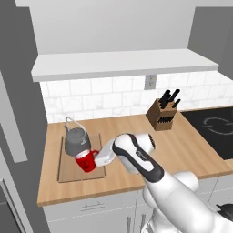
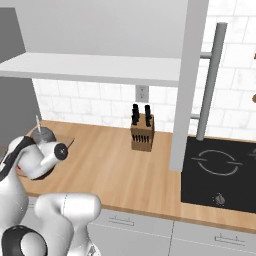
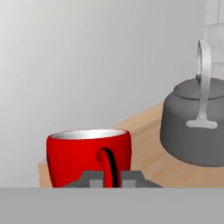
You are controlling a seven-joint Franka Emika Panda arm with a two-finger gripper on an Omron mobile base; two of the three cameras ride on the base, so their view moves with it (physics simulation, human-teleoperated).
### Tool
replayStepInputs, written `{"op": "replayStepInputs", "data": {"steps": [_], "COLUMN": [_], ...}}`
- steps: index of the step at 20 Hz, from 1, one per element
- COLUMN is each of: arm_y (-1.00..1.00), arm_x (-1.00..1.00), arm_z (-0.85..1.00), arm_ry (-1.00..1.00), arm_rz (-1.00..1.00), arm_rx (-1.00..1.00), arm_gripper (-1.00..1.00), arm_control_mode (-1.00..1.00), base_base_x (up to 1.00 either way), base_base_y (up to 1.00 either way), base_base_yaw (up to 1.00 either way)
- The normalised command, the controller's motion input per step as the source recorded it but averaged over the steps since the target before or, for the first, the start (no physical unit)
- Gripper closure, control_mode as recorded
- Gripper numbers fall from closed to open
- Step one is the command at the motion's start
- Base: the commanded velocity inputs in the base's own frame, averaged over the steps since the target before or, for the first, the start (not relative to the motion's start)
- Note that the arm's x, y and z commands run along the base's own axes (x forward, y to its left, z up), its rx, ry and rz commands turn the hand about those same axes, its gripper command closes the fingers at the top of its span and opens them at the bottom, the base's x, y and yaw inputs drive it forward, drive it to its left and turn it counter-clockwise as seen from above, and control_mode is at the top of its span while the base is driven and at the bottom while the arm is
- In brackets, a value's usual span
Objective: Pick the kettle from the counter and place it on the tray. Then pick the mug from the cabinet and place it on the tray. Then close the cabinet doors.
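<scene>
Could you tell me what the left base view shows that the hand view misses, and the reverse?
Left base view alone: the knife block, the black cooktop, the wall outlet and the whole tray. Hand view alone: the gripper either side of the mug's handle. Both: the red mug beside the kettle on the tray.

We see the white arm reaching left over the wooden counter, partly hiding the grey kettle. A knife block stands near the tiled wall, beside a black cooktop.
</scene>
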Motion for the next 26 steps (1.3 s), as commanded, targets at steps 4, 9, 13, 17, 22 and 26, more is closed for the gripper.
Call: {"op": "replayStepInputs", "data": {"steps": [4, 9, 13, 17, 22, 26], "arm_y": [0.0, 0.0, 0.1, 0.16, 0.17, 0.08], "arm_x": [0.17, 0.12, 0.09, 0.04, 0.19, 0.24], "arm_z": [-0.12, -0.07, -0.13, -0.25, -0.25, -0.24], "arm_ry": [0.06, 0.04, -0.08, -0.19, -0.12, 0.0], "arm_rz": [0.09, 0.07, 0.06, 0.01, 0.0, 0.0], "arm_rx": [-0.05, -0.01, 0.0, 0.0, 0.0, 0.0], "arm_gripper": [1.0, 1.0, 1.0, 1.0, 1.0, 1.0], "arm_control_mode": [-1.0, -1.0, -1.0, -1.0, -1.0, -1.0], "base_base_x": [0.0, 0.0, 0.0, 0.0, 0.0, 0.0], "base_base_y": [0.0, 0.0, 0.0, 0.0, 0.0, 0.0], "base_base_yaw": [0.0, 0.0, 0.0, 0.0, 0.0, 0.0]}}
